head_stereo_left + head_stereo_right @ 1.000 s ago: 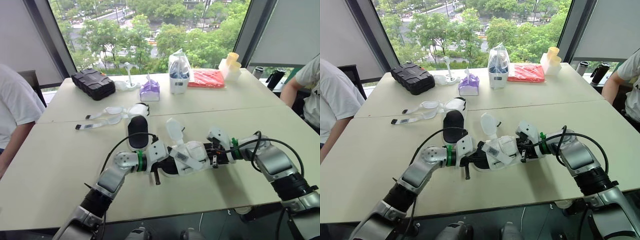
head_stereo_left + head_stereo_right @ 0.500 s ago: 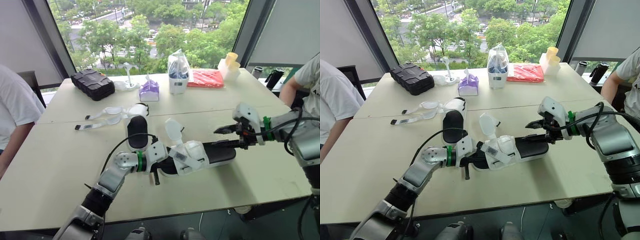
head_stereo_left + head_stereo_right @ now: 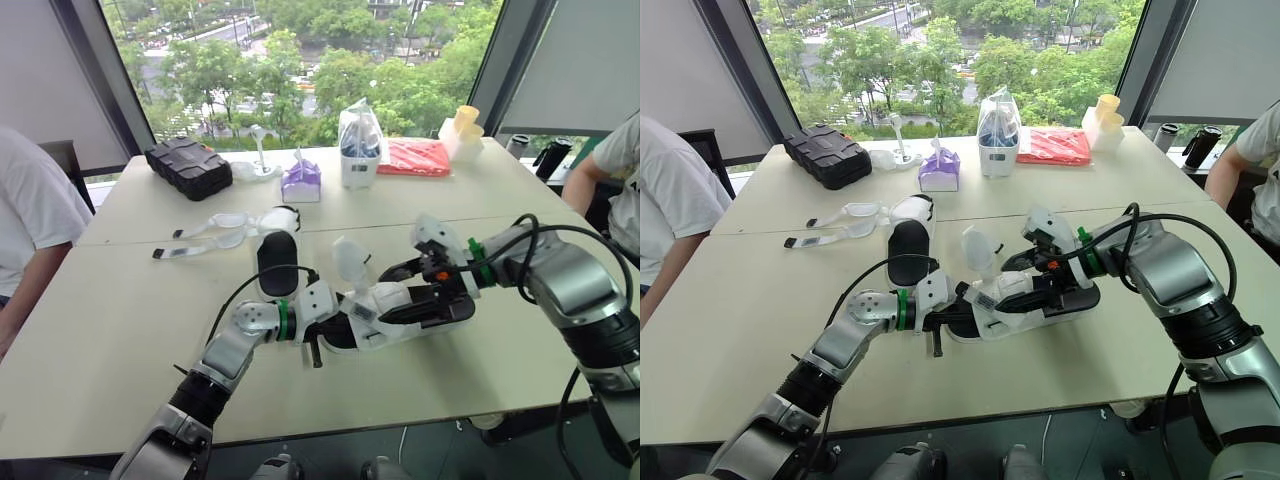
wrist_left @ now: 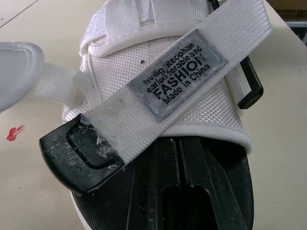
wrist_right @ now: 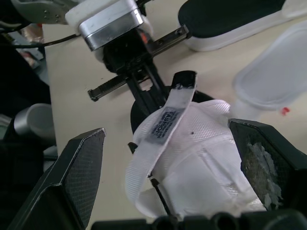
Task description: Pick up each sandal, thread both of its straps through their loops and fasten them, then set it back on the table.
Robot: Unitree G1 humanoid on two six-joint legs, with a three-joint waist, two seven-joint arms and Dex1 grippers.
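Now, counter (image 3: 120, 310): two beige tabletops pushed together, before a wide window (image 3: 300, 60) onto trees.
Near sandal (image 3: 400, 305): white, black-soled, at the counter's middle front, labelled strap (image 4: 168, 91) lying across its upper.
Left pincer (image 3: 313, 335): pinching that sandal's sole end.
Right pincer (image 3: 388, 294): spread wide around the upper.
Second sandal (image 3: 277, 262): just behind, straps loose.

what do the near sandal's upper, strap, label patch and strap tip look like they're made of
On the sandal:
Upper: white woven mesh fabric, matte; the grid weave shows.
Strap: white webbing, likely nylon; ribbed weave.
Label patch: grey, looks like rubber or soft plastic; raised lettering.
Strap tip: black hard plastic with a slight sheen; white fluff clings to it.
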